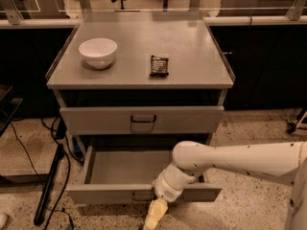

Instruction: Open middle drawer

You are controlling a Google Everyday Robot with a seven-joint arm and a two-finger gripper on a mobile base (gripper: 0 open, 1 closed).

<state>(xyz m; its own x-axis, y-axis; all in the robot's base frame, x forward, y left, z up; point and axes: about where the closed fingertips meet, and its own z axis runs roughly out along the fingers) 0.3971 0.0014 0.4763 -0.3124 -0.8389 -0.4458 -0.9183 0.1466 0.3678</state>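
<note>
Grey metal is seen throughout the middle drawer (105, 194), which is found pulled well out of the cabinet, its low, wide front panel lying just above and behind the gripper (156, 215) and its bare grey tray exposed further back and up from there. The long axis of that front panel is laid left to right, square across the line along which the gripper points. The small dark recessed handle (140, 196) is set at the panel's centre, just above the gripper and slightly to its left, and is partly covered by the white wrist. The gripper itself is held low, in front of and under the panel's lower edge, close to the speckled floor (249, 210); whether it is open or closed cannot be told. It is carried by the one white arm (240, 159), which is brought in from the right. Any further pull would be judged to run straight away from the cabinet, at right angles to the panel, and the drawer is judged to be largely open already. The top drawer (96, 120) is seen shut, well above the gripper.
</note>
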